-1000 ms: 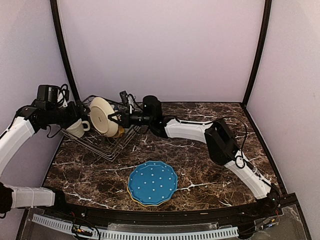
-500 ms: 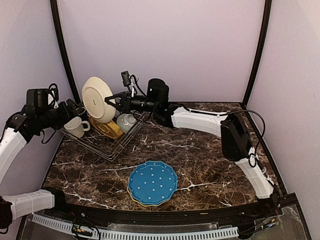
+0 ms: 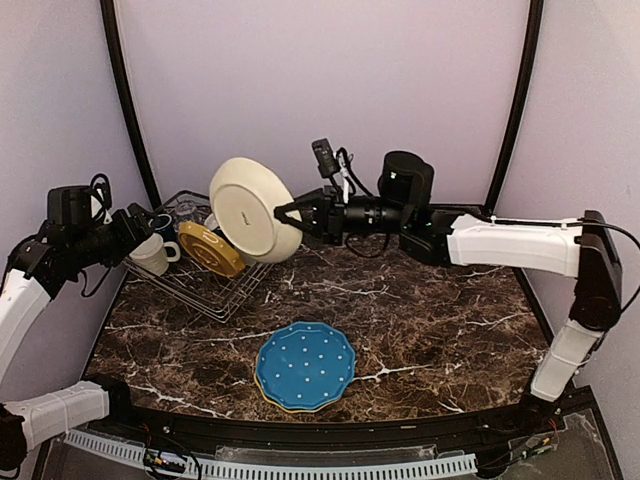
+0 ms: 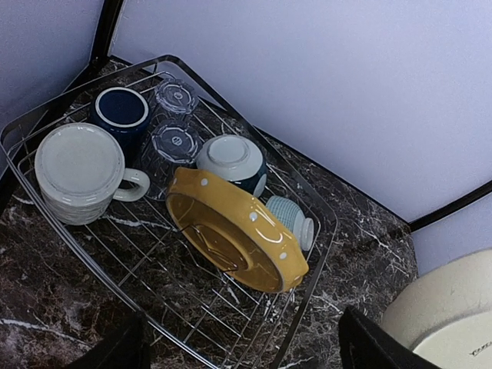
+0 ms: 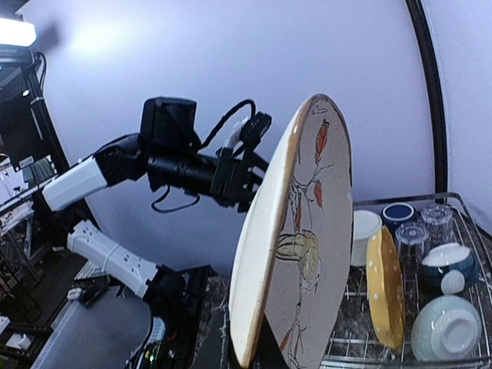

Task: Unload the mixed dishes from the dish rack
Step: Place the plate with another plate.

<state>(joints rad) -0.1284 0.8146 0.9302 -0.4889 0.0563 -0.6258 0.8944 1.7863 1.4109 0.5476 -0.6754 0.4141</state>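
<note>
Marble table [image 3: 420,330]: R gripper [image 3: 290,212] clamped on cream plate [image 3: 252,208], in air over rack [image 3: 215,290] edge. L gripper [image 3: 138,224] jaws apart, empty. Rec: level plate, lower slow onto blue plate [image 3: 304,366].

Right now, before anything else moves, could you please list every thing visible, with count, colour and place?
cream plate: 1, cream, in the air right of the rack
yellow plate: 1, yellow, white-dotted, leaning in the rack
blue plate: 1, blue, white-dotted, table front
lower plate: 1, yellow, under the blue plate
cream mug: 1, cream, in the rack
dark blue mug: 1, beside the cream mug
glass tumblers: 2, clear, in the rack
dark bowl: 1, upside down, in the rack
ribbed bowl: 1, pale, behind the yellow plate
dish rack: 1, silver wire, far left
table: 1, dark marble
left gripper: open, by the rack
right gripper: shut on the cream plate
</note>
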